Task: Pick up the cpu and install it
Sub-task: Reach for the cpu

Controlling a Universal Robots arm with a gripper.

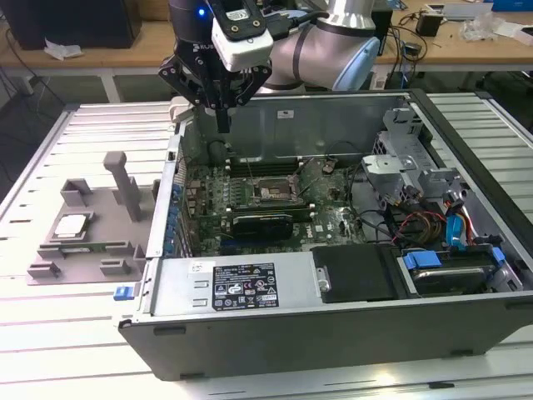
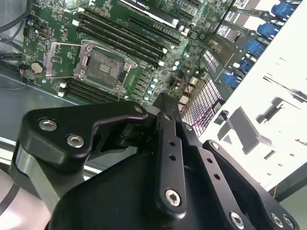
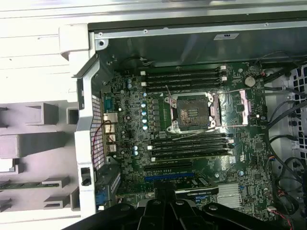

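The cpu (image 1: 72, 225) is found lying flat, silver top up, in a recess of the grey fixture (image 1: 50, 268) on the table. It sits outside the computer case (image 1: 333, 325), towards the exterior view's left. The gripper (image 1: 223, 125) is held over the end of the case nearest the fixture, above the motherboard (image 3: 158, 124) and well apart from the cpu. Its fingers are seen pressed together with nothing between them. The socket (image 3: 192, 112) is noted open and empty, its retaining plate swung aside.

The cpu is judged light, stiff and thin, with a smooth metal lid that may slip. Its underside contacts and the socket's pins are judged fragile. A hold by two opposite edges is advised, kept level, with the underside left untouched and little squeeze applied.
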